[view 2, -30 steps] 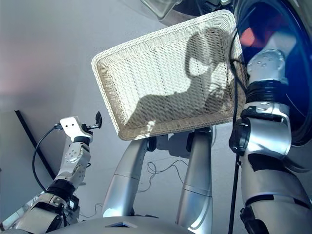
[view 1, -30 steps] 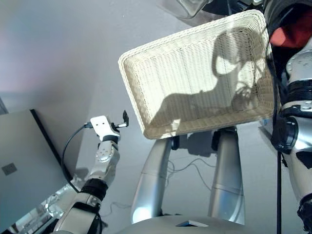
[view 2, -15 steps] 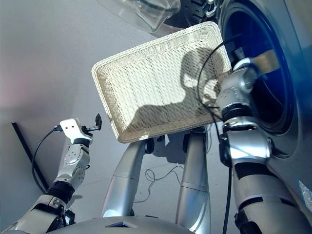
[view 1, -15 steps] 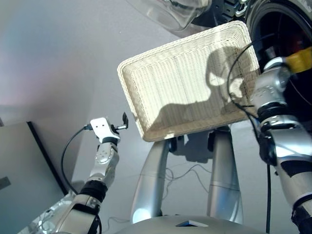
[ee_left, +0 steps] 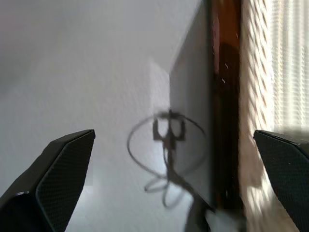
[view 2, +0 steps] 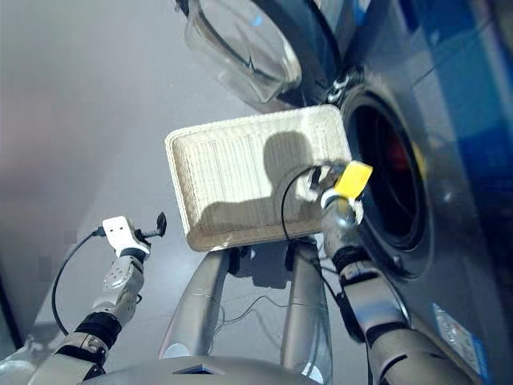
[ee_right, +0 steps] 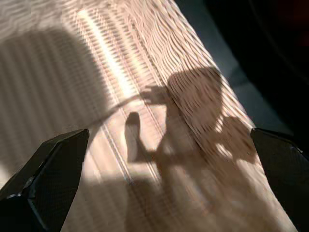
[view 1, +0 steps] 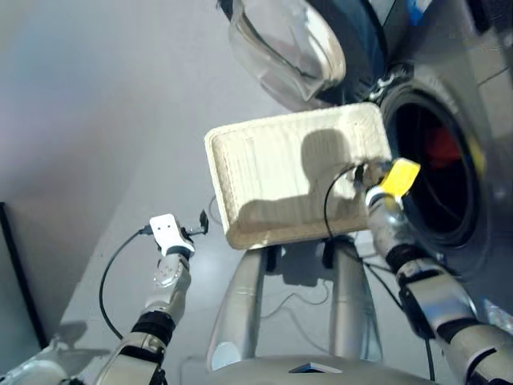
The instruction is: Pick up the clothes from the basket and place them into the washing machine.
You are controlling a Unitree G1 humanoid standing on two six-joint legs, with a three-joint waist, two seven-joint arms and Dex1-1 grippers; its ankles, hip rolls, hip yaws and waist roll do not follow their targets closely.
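The cream wicker basket [view 1: 272, 172] sits in front of me with nothing in it. To its right is the dark washing machine [view 1: 481, 104], its round porthole [view 1: 429, 188] open. Deep in the drum lies a coral-red piece of the clothes [view 1: 442, 147]; the rest of the drum is too dark to read. My right gripper [view 1: 367, 172] hangs open over the basket's right end, just outside the porthole. The right wrist view shows only woven basket floor [ee_right: 96, 87] between its fingers [ee_right: 53, 169]. My left gripper [view 1: 202, 225] is open and empty, left of the basket above the floor.
The clear-glass door [view 1: 284, 48] stands swung open above and behind the basket. Beyond the glass is the door's own dark rim [view 1: 377, 24]. A dark panel [view 1: 10, 273] edges the floor at far left. A black cable [view 1: 112, 265] loops from my left wrist.
My right arm has drawn back out of the drum to the basket's right end, leaving the red garment inside. The camera has tilted up and back. The left arm has held still.
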